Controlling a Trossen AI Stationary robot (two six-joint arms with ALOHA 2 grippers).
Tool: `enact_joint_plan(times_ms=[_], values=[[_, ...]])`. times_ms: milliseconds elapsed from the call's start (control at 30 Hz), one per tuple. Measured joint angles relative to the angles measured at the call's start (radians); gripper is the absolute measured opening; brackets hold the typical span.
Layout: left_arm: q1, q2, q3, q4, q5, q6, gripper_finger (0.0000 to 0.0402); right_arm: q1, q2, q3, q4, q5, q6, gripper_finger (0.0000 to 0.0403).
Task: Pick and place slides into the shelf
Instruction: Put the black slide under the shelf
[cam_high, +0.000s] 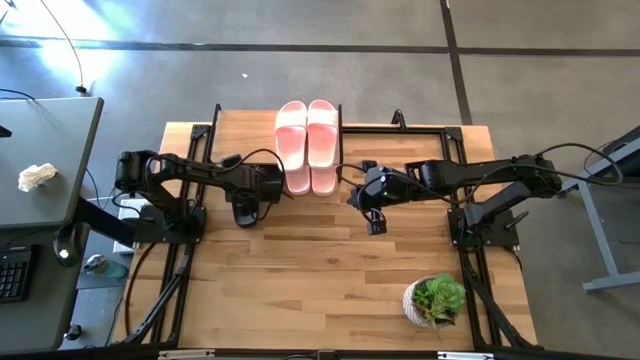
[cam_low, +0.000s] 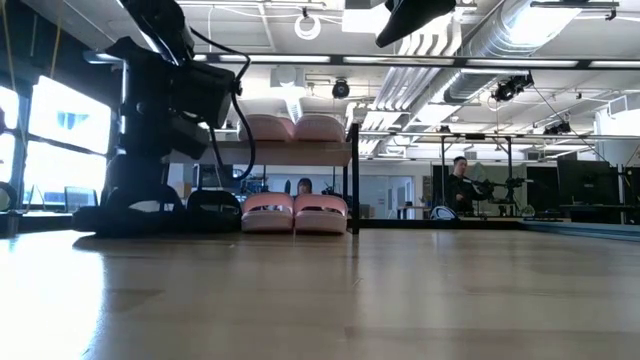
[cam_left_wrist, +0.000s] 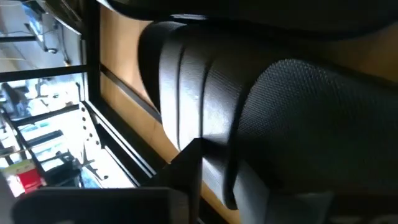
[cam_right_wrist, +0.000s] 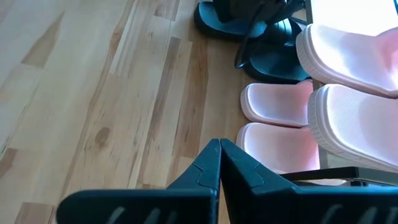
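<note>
The shelf (cam_high: 250, 135) stands at the table's far edge, with a pink pair (cam_high: 307, 145) on its top board. A second pink pair (cam_low: 295, 213) stands on the tabletop beneath it, also seen as pink slides (cam_right_wrist: 280, 124) in the right wrist view. Two black slides (cam_low: 213, 210) (cam_low: 130, 212) sit low at the shelf's left part. My left gripper (cam_high: 262, 190) is at the shelf's near edge, shut on one black slide (cam_left_wrist: 205, 106). My right gripper (cam_right_wrist: 219, 155) is shut and holds nothing; it hovers over the table's middle, right of the shelf. My left gripper holds a black slide, which fills its wrist view. One finger (cam_left_wrist: 186, 177) lies against the slide's smooth side (cam_left_wrist: 211, 155), beside the textured strap (cam_left_wrist: 311, 112). The slide hides the other finger. In the low view the slide sits down at table level.
A potted plant (cam_high: 435, 300) stands near the table's near right corner. A grey desk (cam_high: 40, 160) with crumpled paper lies left of the table. The shelf's black legs (cam_low: 352, 180) flank the pink pair. Bare wood (cam_high: 320, 270) spans the near middle. A person (cam_low: 460, 180) stands far behind.
</note>
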Motion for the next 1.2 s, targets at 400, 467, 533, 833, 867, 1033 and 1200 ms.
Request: enact_joint_plan(times_ms=[400,467,533,833,867,1033,1200], values=[[0.0,0.001,0.063,-0.162,0.092,-0.081,0.0161,0.0,0.0,0.0,0.0,0.003,-0.009,0.0],[0.0,0.001,0.09,-0.184,0.116,-0.102,0.017,0.0,0.0,0.0,0.0,0.003,-0.01,0.0],[0.0,0.001,0.114,-0.202,0.151,-0.112,0.0178,0.0,0.0,0.0,-0.001,0.003,-0.015,0.0],[-0.073,0.001,0.233,-0.315,0.411,-0.224,0.0172,0.0,0.0,0.0,-0.012,-0.001,-0.023,0.0],[-0.101,0.001,0.253,-0.331,0.432,-0.241,0.0166,0.0,0.0,0.0,-0.014,-0.001,-0.026,0.0],[-0.267,0.001,0.378,-0.34,0.557,-0.297,0.0122,0.0,0.0,0.0,-0.015,-0.012,-0.042,0.0],[-0.442,0.0,0.457,-0.122,0.761,-0.244,0.0059,0.0,0.0,0.0,-0.015,-0.012,-0.044,0.0]])
